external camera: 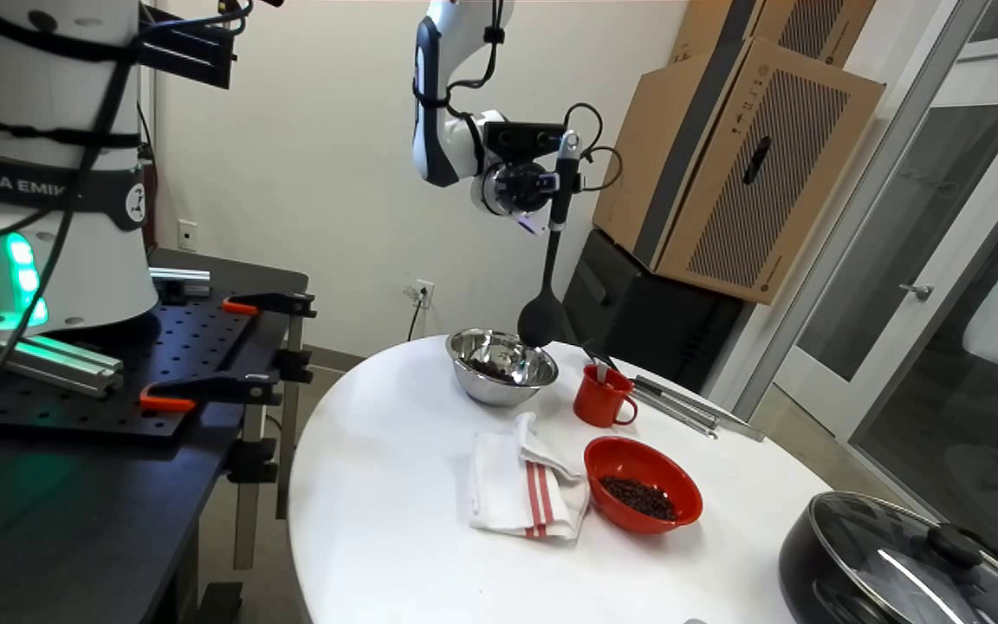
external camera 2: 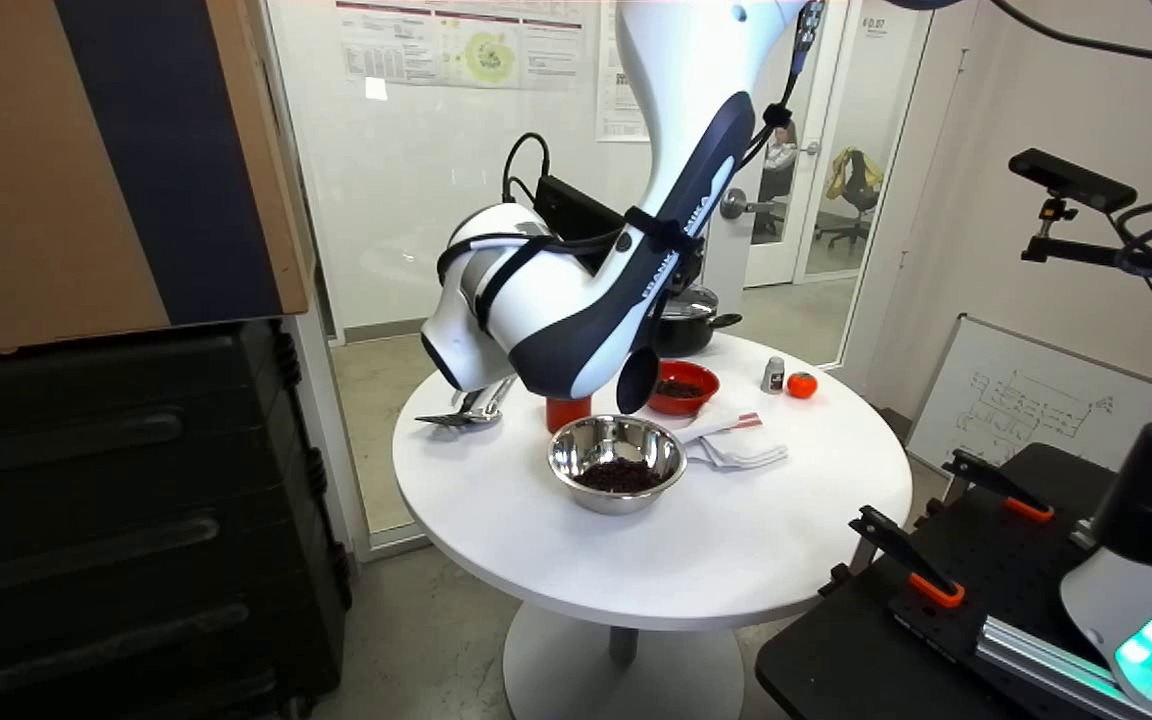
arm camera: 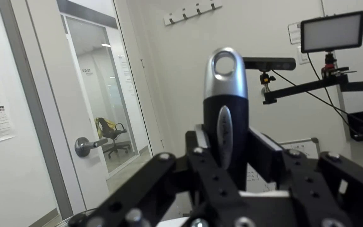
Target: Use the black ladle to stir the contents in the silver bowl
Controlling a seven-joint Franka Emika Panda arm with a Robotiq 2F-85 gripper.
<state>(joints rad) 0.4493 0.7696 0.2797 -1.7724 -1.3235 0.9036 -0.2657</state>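
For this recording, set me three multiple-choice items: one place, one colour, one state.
1. Where is the silver bowl? A) in the red bowl B) on the white table C) on the pan lid
2. What colour is the mug? A) blue B) green C) red
3. The gripper is: A) shut on the black ladle B) open C) shut on the towel

1 B: both exterior views show it there.
2 C: red in both exterior views.
3 A: the wrist view shows it gripped.

There are two bowls [external camera: 499, 394], one black ladle [external camera: 542, 318], one mug [external camera: 599, 400], one cloth [external camera: 506, 490], one pan [external camera: 811, 563], one tomato [external camera 2: 802, 386] and two clamps [external camera: 222, 388].
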